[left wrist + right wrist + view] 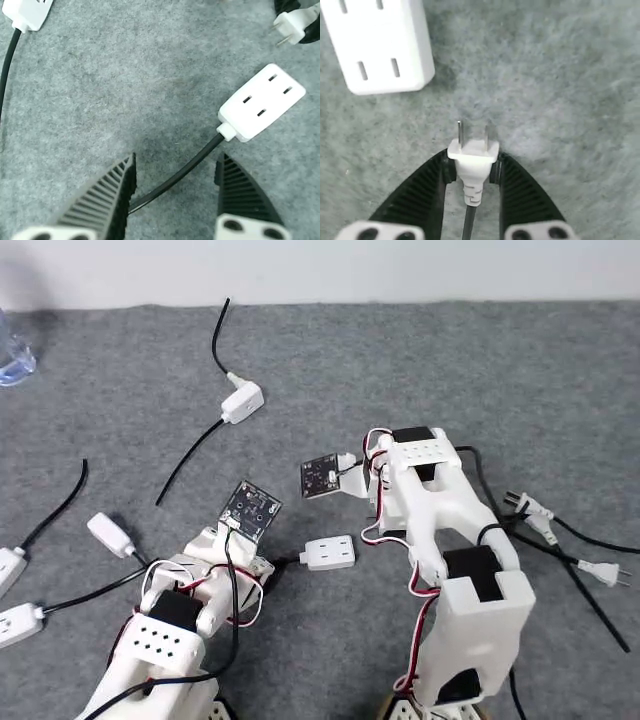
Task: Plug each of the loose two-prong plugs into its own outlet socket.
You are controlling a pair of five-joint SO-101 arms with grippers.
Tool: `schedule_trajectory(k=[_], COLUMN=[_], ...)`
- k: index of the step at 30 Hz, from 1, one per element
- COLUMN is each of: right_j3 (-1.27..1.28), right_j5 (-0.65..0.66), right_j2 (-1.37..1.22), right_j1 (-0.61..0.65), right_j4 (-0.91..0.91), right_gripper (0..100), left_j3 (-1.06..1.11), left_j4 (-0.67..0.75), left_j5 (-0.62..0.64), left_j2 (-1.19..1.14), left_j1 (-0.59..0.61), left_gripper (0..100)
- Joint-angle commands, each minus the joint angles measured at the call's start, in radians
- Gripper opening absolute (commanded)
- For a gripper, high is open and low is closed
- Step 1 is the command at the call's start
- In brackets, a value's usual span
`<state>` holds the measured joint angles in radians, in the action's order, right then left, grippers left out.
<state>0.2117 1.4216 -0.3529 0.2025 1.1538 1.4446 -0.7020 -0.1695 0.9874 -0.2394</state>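
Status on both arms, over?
Left gripper open astride outlet socket cord. Right gripper shut on two-prong plug, prongs short of socket. Bare carpet between.

In the high view an outlet socket (328,552) lies at the centre of the frame, between the two arms. The left gripper (177,160) stands astride its cable (175,176). The right gripper (472,165) holds a plug (472,150) near the socket. Loose plugs (530,508) lie at the right edge, more sockets (10,565) at the left edge, and an angled plug (242,402) in the upper left part.

Grey felt worktop (480,360): outlet socket (328,552) mid-surface, two-prong plugs (603,573) near one edge, black cords (190,455) trailing.
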Motion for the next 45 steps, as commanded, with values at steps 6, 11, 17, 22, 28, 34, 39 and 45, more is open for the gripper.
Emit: schedule_trajectory(k=[6, 11, 17, 22, 28, 34, 39, 45], right_j3=[-0.005, -0.003, 0.003, 0.005, 0.003, -0.003, -0.005, -0.014], right_j5=[-0.253, -0.331, -0.336, -0.342, -0.466, -0.537, -0.546, -0.545], right_j2=[0.004, 0.050, 0.283, 0.438, 0.541, 0.631, 0.642, 0.642], right_j1=[0.002, 0.001, 0.019, 0.030, 0.142, 0.282, 0.309, 0.303], right_j4=[0.002, 0.050, 0.245, 0.369, 0.420, 0.430, 0.432, 0.398], right_gripper=[0.7, 0.7, 0.8, 0.8, 0.8, 0.8, 0.8, 0.8], left_j3=[-0.002, -0.018, -0.114, -0.105, -0.099, -0.101, -0.101, -0.107], left_j4=[0.028, 0.104, 0.146, 0.250, 0.305, 0.304, 0.304, 0.304], left_j5=[0.003, 0.011, 0.110, 0.387, 0.425, 0.427, 0.427, 0.428], left_j2=[0.014, 0.014, 0.015, 0.015, 0.015, 0.015, 0.015, 0.018], left_j1=[-0.034, -0.072, -0.084, -0.080, -0.081, -0.074, -0.072, -0.072], left_gripper=[24, 24, 22, 31, 33, 33, 33, 33])
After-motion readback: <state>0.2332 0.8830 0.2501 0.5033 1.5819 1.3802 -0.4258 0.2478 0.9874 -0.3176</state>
